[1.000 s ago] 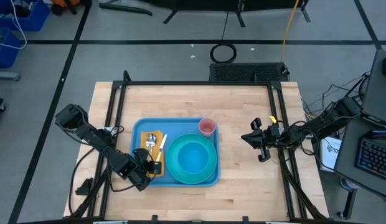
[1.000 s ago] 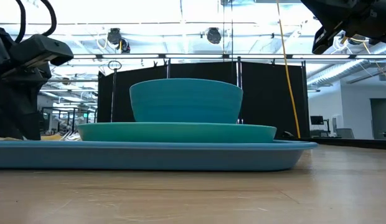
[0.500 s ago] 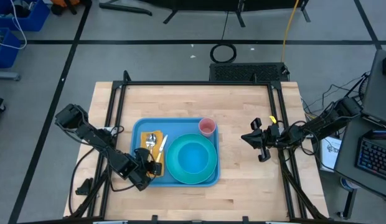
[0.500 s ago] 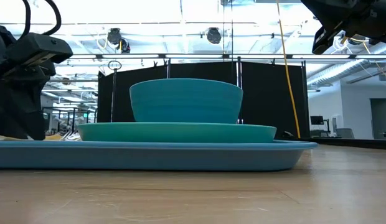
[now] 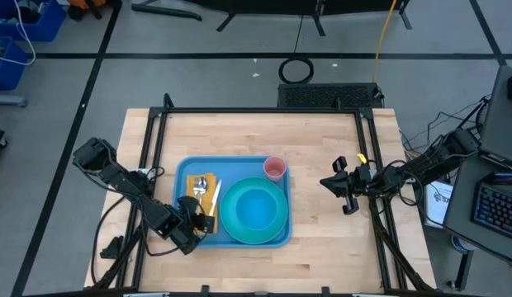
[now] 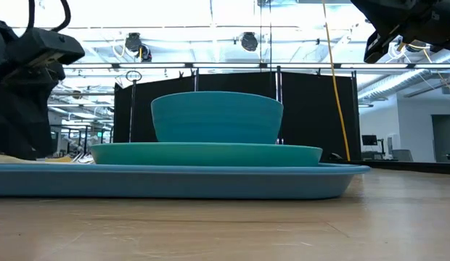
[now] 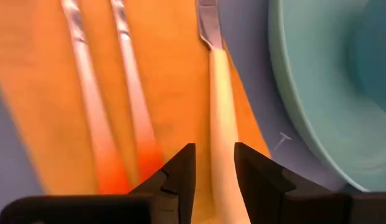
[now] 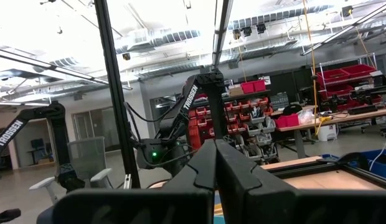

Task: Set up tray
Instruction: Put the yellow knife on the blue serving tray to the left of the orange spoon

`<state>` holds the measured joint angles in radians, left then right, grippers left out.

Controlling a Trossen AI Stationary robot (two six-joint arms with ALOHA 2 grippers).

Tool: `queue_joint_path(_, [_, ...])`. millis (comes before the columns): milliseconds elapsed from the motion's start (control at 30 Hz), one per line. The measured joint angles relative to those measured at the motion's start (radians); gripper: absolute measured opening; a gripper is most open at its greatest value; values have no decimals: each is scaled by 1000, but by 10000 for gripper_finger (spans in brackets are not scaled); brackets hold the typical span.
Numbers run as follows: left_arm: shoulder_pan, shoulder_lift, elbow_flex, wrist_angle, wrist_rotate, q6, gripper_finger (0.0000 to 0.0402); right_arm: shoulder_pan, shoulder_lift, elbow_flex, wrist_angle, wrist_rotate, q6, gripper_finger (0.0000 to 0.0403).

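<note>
Straddling the knife (image 7: 219,112) on the tray (image 5: 239,242), the left end effector (image 7: 215,171) has lifted slightly, fingers narrowly apart.

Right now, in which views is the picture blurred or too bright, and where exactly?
Left wrist view: the cutlery handles and orange napkin are soft, out of focus at close range. Low view: the ceiling lights wash out the top, and the bowl is backlit. High view: even light, the tray is sharp.
</note>
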<state>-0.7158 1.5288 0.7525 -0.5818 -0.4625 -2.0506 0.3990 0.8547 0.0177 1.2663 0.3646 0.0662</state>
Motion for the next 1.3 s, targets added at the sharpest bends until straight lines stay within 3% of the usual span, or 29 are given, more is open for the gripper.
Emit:
queue_joint_path(167, [0, 0, 64, -119, -14, 17, 113, 0, 0, 0, 0, 0, 0, 0])
queue_joint_path(267, [6, 0, 81, -121, -55, 83, 113, 0, 0, 0, 0, 0, 0, 0])
queue_joint_path(633, [56, 58, 80, -106, 5, 175, 113, 0, 0, 0, 0, 0, 0, 0])
queue_joint_path(900, [64, 87, 122, -93, -39, 252, 113, 0, 0, 0, -6, 0, 0, 0])
queue_joint_path(1300, [89, 87, 126, -111, -9, 293, 113, 0, 0, 0, -23, 0, 0, 0])
